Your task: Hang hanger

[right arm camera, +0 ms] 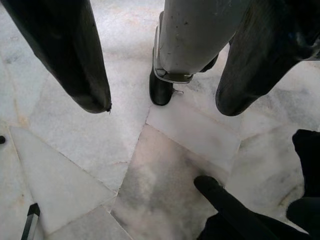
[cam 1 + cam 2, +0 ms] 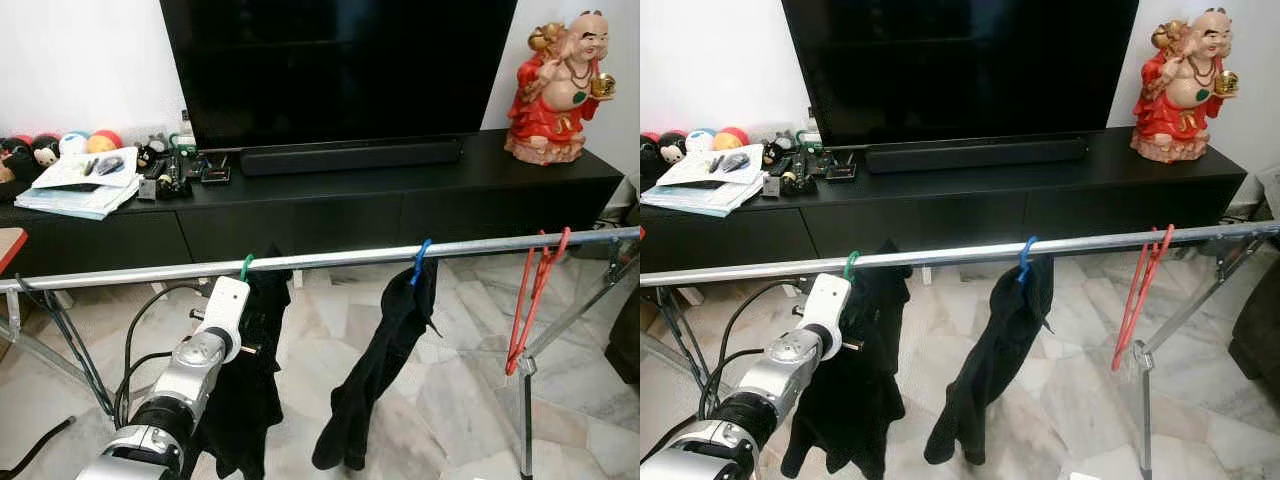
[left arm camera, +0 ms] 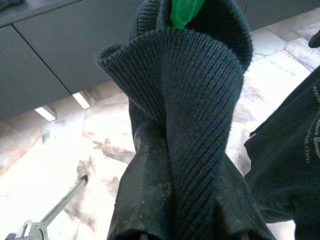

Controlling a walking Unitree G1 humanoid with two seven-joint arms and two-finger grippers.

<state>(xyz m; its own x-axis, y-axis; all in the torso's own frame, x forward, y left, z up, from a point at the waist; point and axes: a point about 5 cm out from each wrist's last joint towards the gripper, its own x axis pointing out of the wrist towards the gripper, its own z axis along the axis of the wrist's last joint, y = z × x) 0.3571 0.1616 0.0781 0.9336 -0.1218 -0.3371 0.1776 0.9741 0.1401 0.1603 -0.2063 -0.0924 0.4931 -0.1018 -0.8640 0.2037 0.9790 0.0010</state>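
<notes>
A green hanger hooks over the silver rail and carries a black knit garment. My left gripper is raised just under the rail, its black fingers shut on the fabric below the green hanger. Further right on the rail, a blue hanger holds another black garment, and a red hanger hangs bare. My right gripper hangs low over the marble floor, open with nothing between its fingers.
Behind the rail stands a black TV cabinet with a large TV, a red statue, books and small items. The rack's metal legs angle to the floor on both sides. Black cables lie at the lower left.
</notes>
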